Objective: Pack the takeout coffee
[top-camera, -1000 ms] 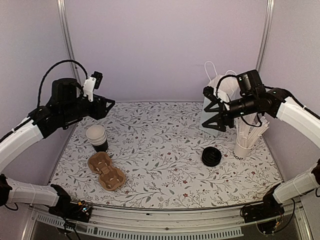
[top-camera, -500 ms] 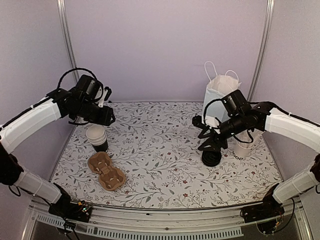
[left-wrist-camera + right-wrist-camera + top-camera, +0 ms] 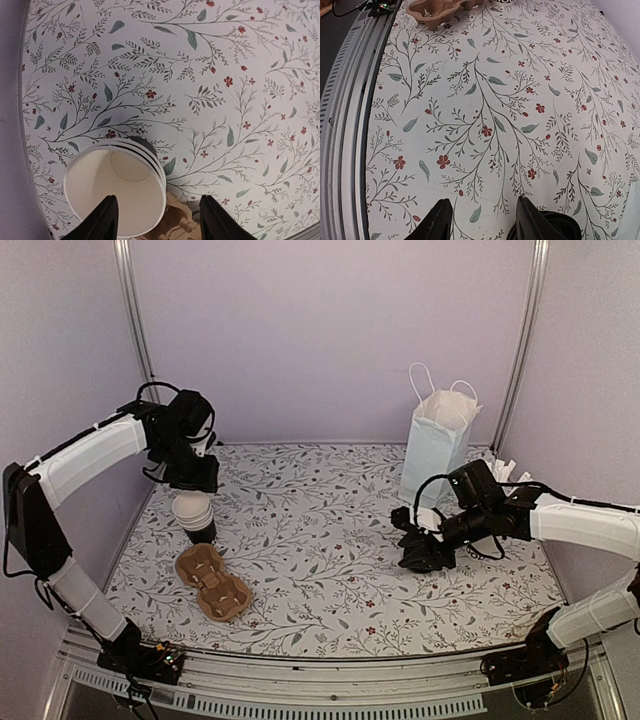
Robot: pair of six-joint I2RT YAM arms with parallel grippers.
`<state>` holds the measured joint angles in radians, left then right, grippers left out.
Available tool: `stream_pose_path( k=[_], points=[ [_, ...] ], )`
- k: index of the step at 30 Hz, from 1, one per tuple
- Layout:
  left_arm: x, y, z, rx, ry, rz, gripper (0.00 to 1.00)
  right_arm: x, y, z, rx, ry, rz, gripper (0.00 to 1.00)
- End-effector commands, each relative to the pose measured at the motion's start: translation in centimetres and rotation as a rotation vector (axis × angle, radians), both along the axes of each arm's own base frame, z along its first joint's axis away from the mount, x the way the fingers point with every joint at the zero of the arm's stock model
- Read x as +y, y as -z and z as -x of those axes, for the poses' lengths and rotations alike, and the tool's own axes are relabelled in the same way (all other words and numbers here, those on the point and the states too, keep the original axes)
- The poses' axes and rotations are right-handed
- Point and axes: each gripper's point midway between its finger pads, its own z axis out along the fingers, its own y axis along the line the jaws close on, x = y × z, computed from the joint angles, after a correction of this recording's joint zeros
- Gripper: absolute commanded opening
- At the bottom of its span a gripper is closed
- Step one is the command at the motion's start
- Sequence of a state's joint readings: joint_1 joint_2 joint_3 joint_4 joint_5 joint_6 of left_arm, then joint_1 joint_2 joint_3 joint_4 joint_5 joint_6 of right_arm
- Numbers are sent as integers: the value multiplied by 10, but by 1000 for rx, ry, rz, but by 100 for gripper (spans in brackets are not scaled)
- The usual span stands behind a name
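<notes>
**Top external view:** The paper cups (image 3: 194,512), black outside and white inside, are standing nested at the far left of the worktop (image 3: 320,540), just beyond the cardboard carrier (image 3: 212,582). The left jaws are being held directly above them. The black lids (image 3: 422,554) are lying stacked on the right, near the pale-blue bag (image 3: 435,445), and the right jaws are being held above them.

**Left wrist view:** The left jaws are being held open and nothing is gripped. One finger (image 3: 106,220) is hanging over the white mouth of the top cup (image 3: 115,192) and the other (image 3: 212,217) outside it, so one wall is being straddled. Several rims are sitting tightly together, so two or three cups could be lifted as one. A hard pinch could also crush the thin wall, or the stack could be tipped onto the carrier.

**Right wrist view:** The right jaws are being held apart, with only patterned worktop showing between them. The lids (image 3: 555,227) are lying below one finger (image 3: 530,215) and are partly hidden by it. A closure from this offset could catch only an edge or nothing at all. The stack could be pushed sideways, or more than one lid carried off.
</notes>
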<state>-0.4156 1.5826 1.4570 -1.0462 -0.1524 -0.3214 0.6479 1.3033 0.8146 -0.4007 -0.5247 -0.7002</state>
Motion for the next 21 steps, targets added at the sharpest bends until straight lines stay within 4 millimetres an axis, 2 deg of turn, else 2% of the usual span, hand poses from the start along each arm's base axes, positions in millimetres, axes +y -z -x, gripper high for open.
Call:
stream_pose_path(
  k=[1, 4, 11, 17, 21],
  points=[
    [5, 20, 11, 83, -5, 5, 63, 4, -15, -7, -100, 0, -53, 47],
    [2, 30, 13, 112, 4, 13, 64, 4, -11, -10, -105, 2, -38, 48],
    [1, 40, 10, 133, 6, 1, 42, 6, -13, -7, -103, -20, -49, 49],
    [-1, 44, 4, 143, 3, -7, 12, 3, -10, -10, -129, -6, -33, 49],
    [-1, 44, 2, 145, 4, -15, 5, 2, -9, -12, -136, 0, -24, 49]
  ],
)
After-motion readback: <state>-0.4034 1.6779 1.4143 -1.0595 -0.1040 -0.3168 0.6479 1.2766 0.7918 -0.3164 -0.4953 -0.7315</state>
